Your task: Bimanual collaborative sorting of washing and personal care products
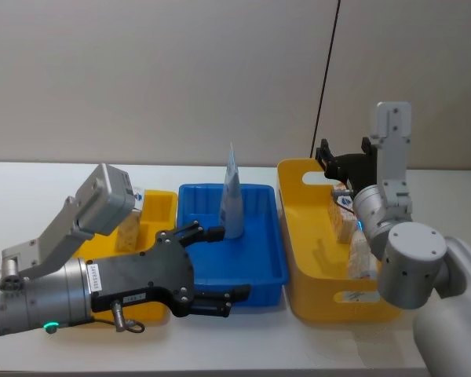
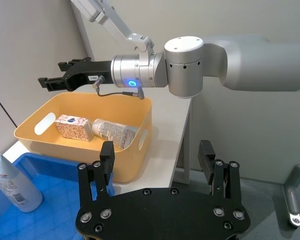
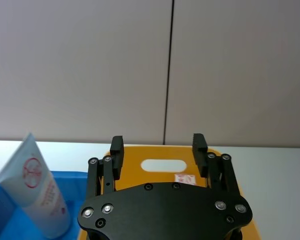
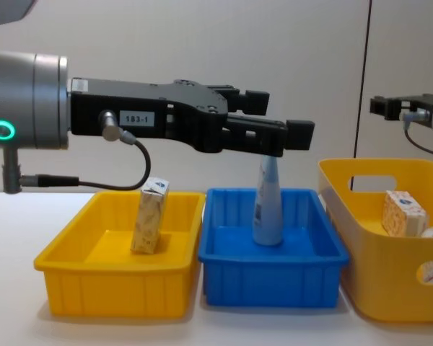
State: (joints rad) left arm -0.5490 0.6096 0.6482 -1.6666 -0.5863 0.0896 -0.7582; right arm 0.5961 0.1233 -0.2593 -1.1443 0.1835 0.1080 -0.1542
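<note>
— While the tube (image 4: 267,202) is standing upright in the blue tray (image 4: 274,270), where are the cartons sitting?

— One carton (image 4: 150,215) is leaning in the yellow tray (image 4: 115,288); another (image 4: 403,213) is lying in the basket (image 4: 390,274) beside a bottle (image 2: 115,131).

— And the grippers?

— The left gripper (image 4: 278,119) is hovering above the trays, fingers spread and empty. The right gripper (image 2: 52,80) is hanging over the basket, fingers parted, gripping nothing.

Yellow tray (image 4: 72,285), blue tray (image 4: 274,277), yellow basket (image 4: 379,285) side by side.
</note>
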